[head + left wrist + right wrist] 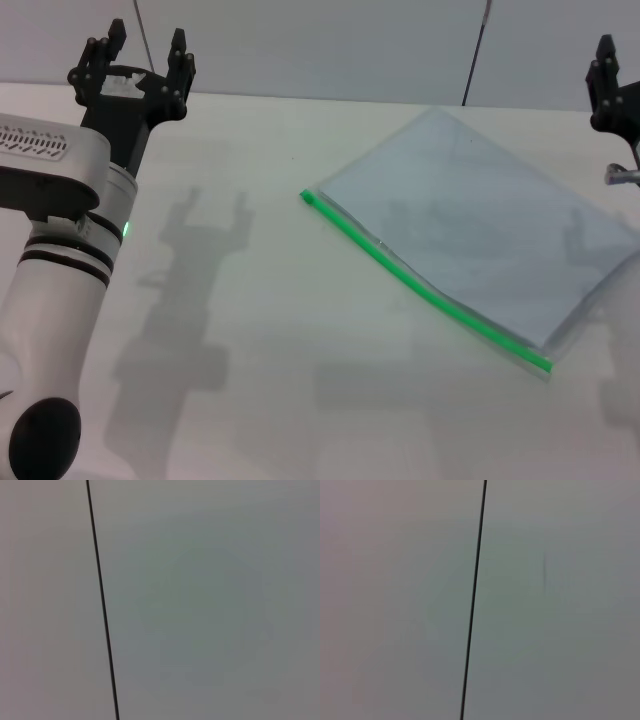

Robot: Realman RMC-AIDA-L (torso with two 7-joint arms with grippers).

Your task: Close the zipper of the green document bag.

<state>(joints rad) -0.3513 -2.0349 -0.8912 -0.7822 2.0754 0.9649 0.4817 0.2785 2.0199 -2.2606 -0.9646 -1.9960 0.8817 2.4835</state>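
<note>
At the far left of the table (260,400) my left gripper (140,65) hangs raised, fingers spread and holding nothing. The document bag (470,240) lies flat right of centre, its green zipper strip (420,285) facing me — the slider too small to place, so I can't judge it closed. My right gripper (610,85) hovers at the edge — its fingers I cannot tell.

Head camera high, facing down over the table (300,330); both wrist cameras toward seamed wall (200,605).
</note>
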